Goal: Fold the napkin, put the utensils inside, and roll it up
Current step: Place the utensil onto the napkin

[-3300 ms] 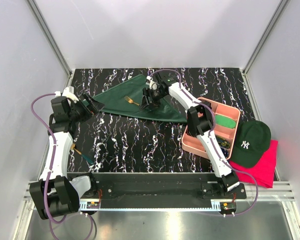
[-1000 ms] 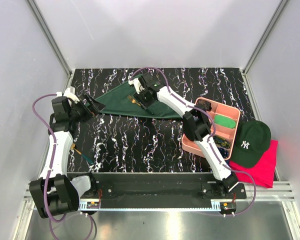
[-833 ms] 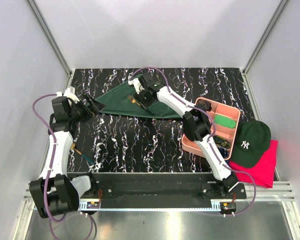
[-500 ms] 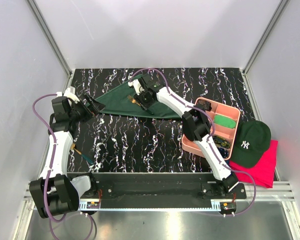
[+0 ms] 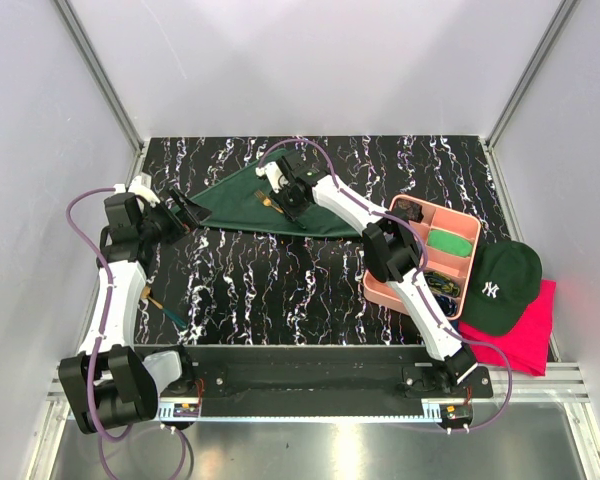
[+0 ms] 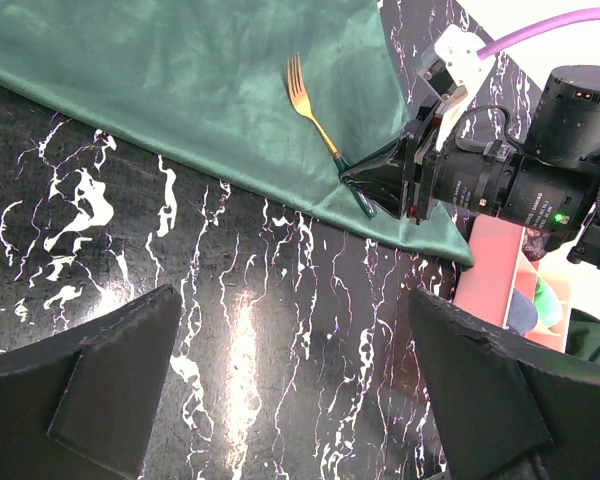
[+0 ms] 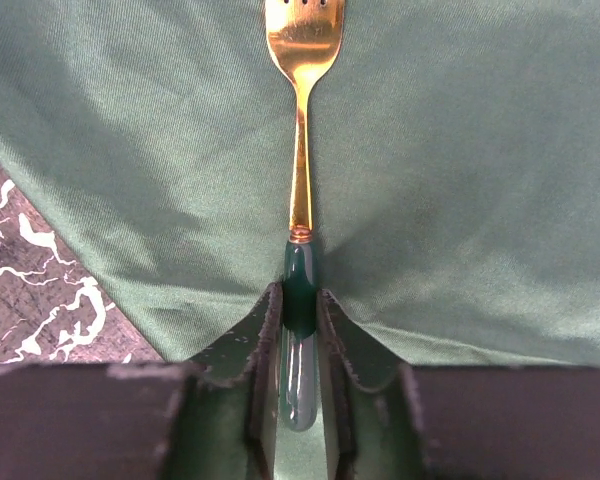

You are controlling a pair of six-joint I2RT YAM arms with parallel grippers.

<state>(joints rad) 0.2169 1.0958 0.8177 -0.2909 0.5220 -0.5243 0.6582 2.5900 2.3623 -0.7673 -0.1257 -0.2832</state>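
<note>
Fingers [image 7: 265, 350] of the right gripper [image 7: 298, 305] are pressed narrowly against both sides of a fork [image 7: 300, 180], on its glossy dark green handle. One fork is seen there, with a slim polished gold neck and head, lying flat on the napkin [image 7: 460, 200]. The napkin, soft matte forest-green cloth, is folded into one long triangle and spread on the black, white-veined marble table [image 5: 280, 290]. The left gripper [image 5: 183, 214] is held wide apart just beside the napkin's left corner, with nothing between its dark fingers [image 6: 110, 380]. A second utensil [image 5: 167, 310], thin and dark, is seen on the table beside the left arm. To the right, one pink tray [image 5: 458, 215] is divided into compartments; a bright green swatch [image 5: 452, 243] fills one, and the other contents are too small to tell. One dark cap [image 5: 502, 285] rests on a pink-red cloth [image 5: 535, 335].
</note>
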